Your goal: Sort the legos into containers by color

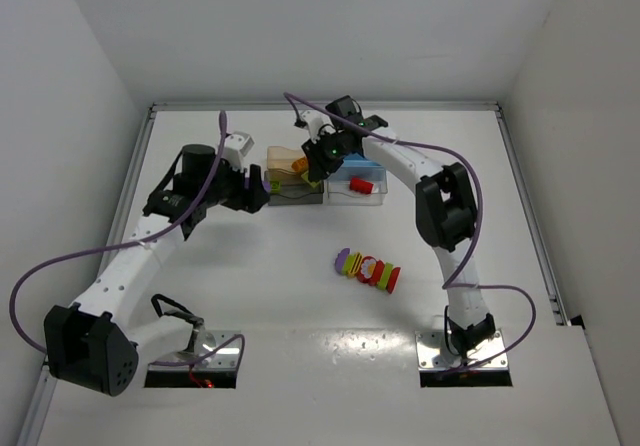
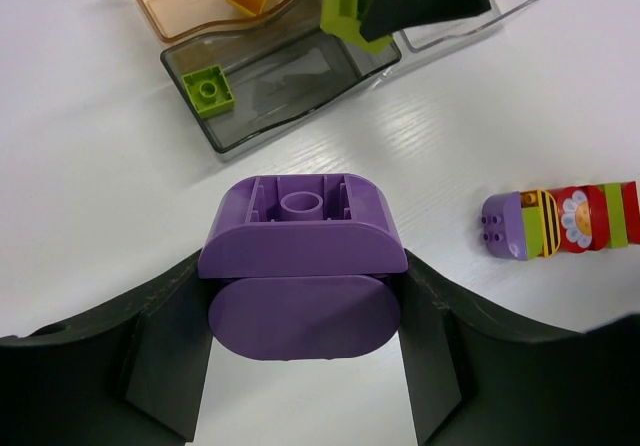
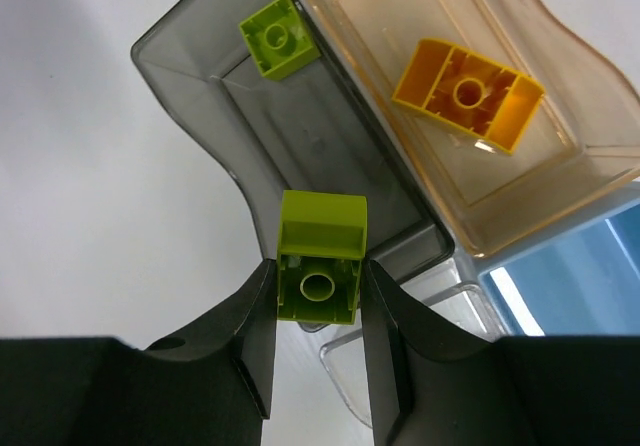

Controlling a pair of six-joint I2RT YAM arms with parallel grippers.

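The left gripper (image 2: 303,301) is clamping a purple plastic lego with rounded ends (image 2: 303,241), its jaws pressing on the two ends and holding the piece hollow side up above the white table (image 2: 90,196), just left of the cluster of bins. Next to it, a tan translucent rectangular plastic bin (image 3: 380,11) is sitting at the back of the cluster and holding a yellow-orange lego block (image 3: 468,91) lying underside up. Touching its front side, a dark grey translucent bin (image 3: 200,76) is carrying one small lime-green square lego (image 3: 280,34) in a far corner. The right gripper (image 3: 320,301) is hanging over this bin's edge, where it meets the other bins, with its black jaws closed tight on a second lime-green lego block (image 3: 320,266), stud socket facing the wrist camera. Further right, a blue plastic bin (image 3: 580,266) is standing beside the tan one, and a clear whitish bin (image 1: 340,196) in front of it is holding a small red piece (image 1: 360,184). Well apart from the bins, toward the arm bases, a row of joined legos (image 1: 368,269) is lying on its side on the table, running from a purple piece through yellow-striped, red flower-printed and green pieces to red.
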